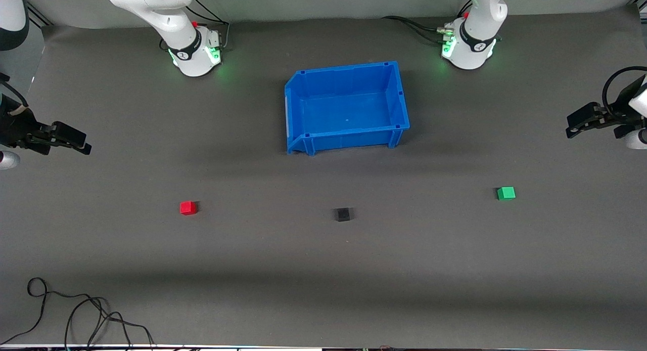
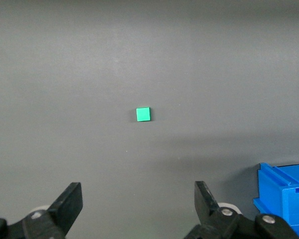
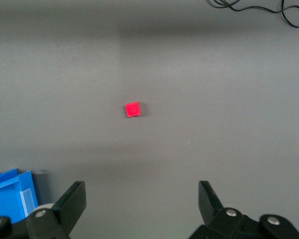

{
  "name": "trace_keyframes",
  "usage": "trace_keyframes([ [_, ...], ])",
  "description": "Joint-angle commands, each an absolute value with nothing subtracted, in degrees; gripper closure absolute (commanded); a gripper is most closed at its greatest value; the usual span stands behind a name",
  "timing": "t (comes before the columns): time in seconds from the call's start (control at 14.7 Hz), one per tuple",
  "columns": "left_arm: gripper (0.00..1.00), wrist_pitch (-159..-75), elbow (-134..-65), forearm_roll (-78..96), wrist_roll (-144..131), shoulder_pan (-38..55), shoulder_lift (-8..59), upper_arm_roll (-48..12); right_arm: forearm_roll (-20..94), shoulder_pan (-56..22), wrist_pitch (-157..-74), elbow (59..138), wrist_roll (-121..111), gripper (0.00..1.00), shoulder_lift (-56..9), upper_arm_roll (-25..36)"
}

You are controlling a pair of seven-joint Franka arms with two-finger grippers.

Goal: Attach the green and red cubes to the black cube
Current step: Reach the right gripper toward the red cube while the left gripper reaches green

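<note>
- Grippers: left gripper and right gripper both spread wide, holding nothing, up high.
- You drop straight onto green cube and red cube, square the fingers, then carry each to black cube.

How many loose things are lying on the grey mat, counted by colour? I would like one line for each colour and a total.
Red: 1, the red cube
Green: 1, the green cube
Black: 2, the black cube and the cable
Blue: 1, the blue bin
Total: 5
</note>
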State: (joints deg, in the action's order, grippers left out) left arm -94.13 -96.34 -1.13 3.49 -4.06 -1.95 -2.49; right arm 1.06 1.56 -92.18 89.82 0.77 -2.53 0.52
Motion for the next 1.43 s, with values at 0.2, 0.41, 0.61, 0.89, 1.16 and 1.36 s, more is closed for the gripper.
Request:
trace_keyframes([
  [0.2,0.0,-93.52,-96.24,-0.7,3.87,-4.13,-1.93,-2.2,2.02,1.41,-91.93,89.65,0.88,0.0,-1.67,0.79],
  [0.41,0.0,-93.52,-96.15,-0.7,3.87,-4.22,-2.02,-1.76,2.02,1.41,-91.93,89.56,0.88,0.0,-1.76,0.7],
  [0.61,0.0,-93.43,-96.15,-0.7,3.87,-4.13,-2.02,-1.76,2.98,1.58,-91.93,88.34,7.06,0.0,-2.54,0.7],
  [0.89,0.0,-93.52,-96.24,-0.7,4.04,-4.22,-1.93,-1.67,3.25,1.41,-91.93,84.73,35.61,0.0,-5.44,0.27],
  [1.16,0.0,-93.43,-96.24,-0.7,3.87,-4.13,-2.02,-1.67,10.52,1.93,-92.11,84.64,65.06,0.0,-6.5,0.35],
  [1.36,0.0,-93.43,-96.24,-0.7,3.96,-4.13,-1.93,-1.67,13.17,2.28,-92.02,84.81,75.12,0.0,-8.34,0.7],
])
